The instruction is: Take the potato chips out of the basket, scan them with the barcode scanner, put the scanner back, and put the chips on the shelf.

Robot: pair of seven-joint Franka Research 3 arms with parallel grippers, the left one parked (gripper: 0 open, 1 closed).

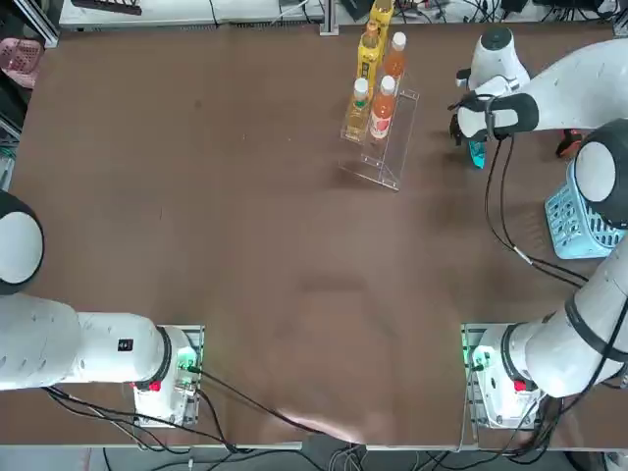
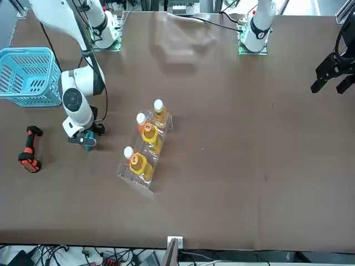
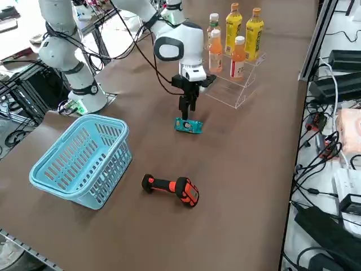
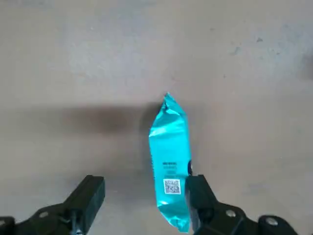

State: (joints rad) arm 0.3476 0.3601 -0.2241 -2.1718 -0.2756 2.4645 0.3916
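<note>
"Where's the packet sitting?"

"The potato chips (image 4: 170, 161) are lying on the table (image 3: 237, 186), outside the basket, with a printed face turned up to the wrist camera. I'm guessing that's deliberate: the square code is showing, ready for scanning."

"Is the claw gripping it?"

"No, the right gripper (image 4: 146, 180) is hovering over it with its fingers spread wide. One finger is coming right alongside the packet, maybe touching; the other is standing well apart. It's probably needing to centre before any closing, or it could be nudging the packet askew."

"And the barcode scanner (image 3: 171, 188)?"

"That's lying on its side near the basket (image 3: 107, 175), nobody holding it. It's presumably waiting its turn, as is the shelf (image 1: 378, 172), where yellow and orange drink bottles (image 3: 237, 58) are standing upright, leaving a bare step that's looking like the packet's spot."

"Any brand you're reading?"

"None. Small dark print is running above the packet's code, too fine for me, and the bottle labels aren't giving up any words either."
</note>
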